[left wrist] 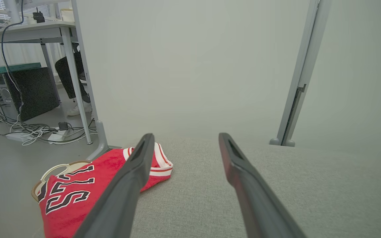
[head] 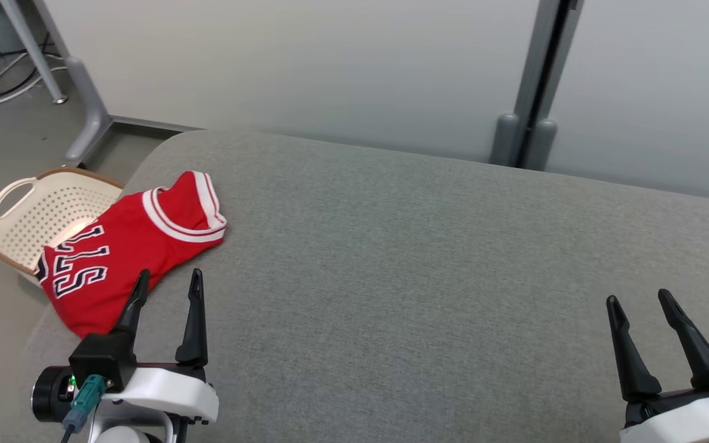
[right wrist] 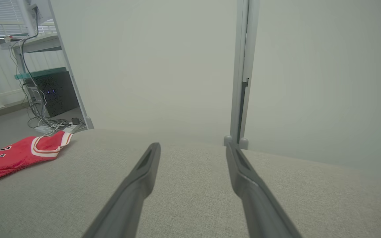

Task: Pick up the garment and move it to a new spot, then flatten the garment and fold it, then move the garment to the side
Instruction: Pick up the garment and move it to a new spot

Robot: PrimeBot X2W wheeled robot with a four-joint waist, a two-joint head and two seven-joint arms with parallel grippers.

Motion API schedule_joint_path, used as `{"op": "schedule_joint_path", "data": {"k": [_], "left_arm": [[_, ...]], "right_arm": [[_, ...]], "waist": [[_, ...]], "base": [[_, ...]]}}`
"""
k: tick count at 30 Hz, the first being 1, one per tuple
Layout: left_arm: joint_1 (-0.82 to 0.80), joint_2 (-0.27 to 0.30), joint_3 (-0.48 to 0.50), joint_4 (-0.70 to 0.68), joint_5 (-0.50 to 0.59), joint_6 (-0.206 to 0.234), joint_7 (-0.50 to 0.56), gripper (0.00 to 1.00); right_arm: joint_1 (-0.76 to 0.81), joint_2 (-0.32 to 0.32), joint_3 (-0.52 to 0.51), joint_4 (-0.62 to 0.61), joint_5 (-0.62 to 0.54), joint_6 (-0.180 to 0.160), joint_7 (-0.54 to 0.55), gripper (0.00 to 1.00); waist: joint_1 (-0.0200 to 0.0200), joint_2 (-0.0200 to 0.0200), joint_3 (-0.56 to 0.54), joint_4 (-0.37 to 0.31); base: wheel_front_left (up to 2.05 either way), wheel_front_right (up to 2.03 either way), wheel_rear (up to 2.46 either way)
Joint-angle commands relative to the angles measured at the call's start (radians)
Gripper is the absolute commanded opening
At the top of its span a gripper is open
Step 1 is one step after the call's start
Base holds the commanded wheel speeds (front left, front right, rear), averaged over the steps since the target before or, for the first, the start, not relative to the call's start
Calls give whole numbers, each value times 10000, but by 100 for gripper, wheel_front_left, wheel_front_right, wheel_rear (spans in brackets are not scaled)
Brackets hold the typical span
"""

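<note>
The garment [head: 122, 249] is a red jersey with white trim and black-and-white lettering, folded and lying at the left edge of the grey cushioned surface [head: 428, 264], partly hanging over that edge. In the left wrist view the garment [left wrist: 78, 195] lies low at the left; in the right wrist view the garment [right wrist: 15, 155] is far left. My left gripper [head: 168, 282] stands open just in front of the jersey's near right edge, holding nothing. My right gripper [head: 639, 300] stands open at the lower right, far from the jersey, with nothing between its fingers.
A cream perforated basket [head: 40, 215] with a brown rim sits on the floor to the left, partly under the jersey. Pale partition panels with a grey post [head: 533, 92] back the surface. Desk legs, cables and a computer [left wrist: 28, 92] stand at the far left.
</note>
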Motion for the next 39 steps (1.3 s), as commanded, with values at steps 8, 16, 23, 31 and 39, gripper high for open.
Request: {"op": "schedule_joint_path", "data": {"k": [8,16,23,31,39], "left_arm": [[-412,63,104,494,-105,-100,-217,100],[-544,80,116,781,-141,-141,-312,100],[-859,38,108,957,-127,-154,-371,100],[-2107,-144,265,1559,-201,-289,-463,100],[-4079,-163,584,3520,-430,-672,-502,100]], "right_arm": [[-120,-99,193,-225,-98,1,167,100],[-130,-132,173,-290,-146,1,251,100],[-224,-175,181,-422,-44,1,338,100],[-767,-669,139,-1031,43,1,726,100],[-1522,-1299,9,-1590,244,1,888,100]], "waist": [[0,-1,87,1264],[0,-1,137,1432],[0,-1,426,1356],[0,-1,1919,807],[0,-1,3803,-97]], "base": [[0,0,0],[0,0,0],[0,0,0],[0,0,0],[0,0,0]]}}
